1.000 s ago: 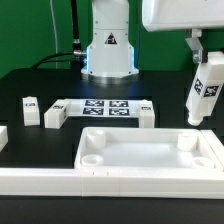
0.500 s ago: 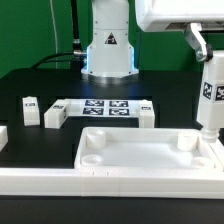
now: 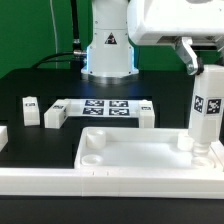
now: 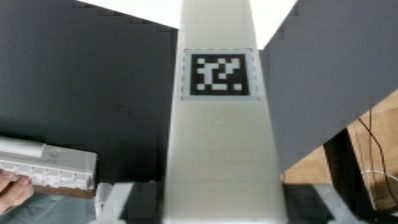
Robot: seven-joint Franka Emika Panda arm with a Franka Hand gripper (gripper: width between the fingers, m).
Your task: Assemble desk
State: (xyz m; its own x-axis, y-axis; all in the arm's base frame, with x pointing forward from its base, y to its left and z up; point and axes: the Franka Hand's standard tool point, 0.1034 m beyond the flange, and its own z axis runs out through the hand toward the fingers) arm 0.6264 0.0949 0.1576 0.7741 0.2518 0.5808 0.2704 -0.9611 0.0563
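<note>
The leg [image 3: 207, 110] stands straight up at a corner hole of the tabletop [image 3: 140, 152], and the jaws pinch it near its top. No leg looks fixed in yet, so most of the work is probably left. Spare legs [image 3: 54, 117] lie past the tabletop's far edge on the black desk [image 3: 25, 85]. All the parts are smooth white plastic. The legs are blocks with black-and-white square tags, and the tabletop is a shallow tray.

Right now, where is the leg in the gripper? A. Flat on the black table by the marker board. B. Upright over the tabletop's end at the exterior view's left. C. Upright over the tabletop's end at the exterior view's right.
C: the gripper holds the leg upright, its lower end down at the corner of the tabletop on the exterior view's right.
</note>
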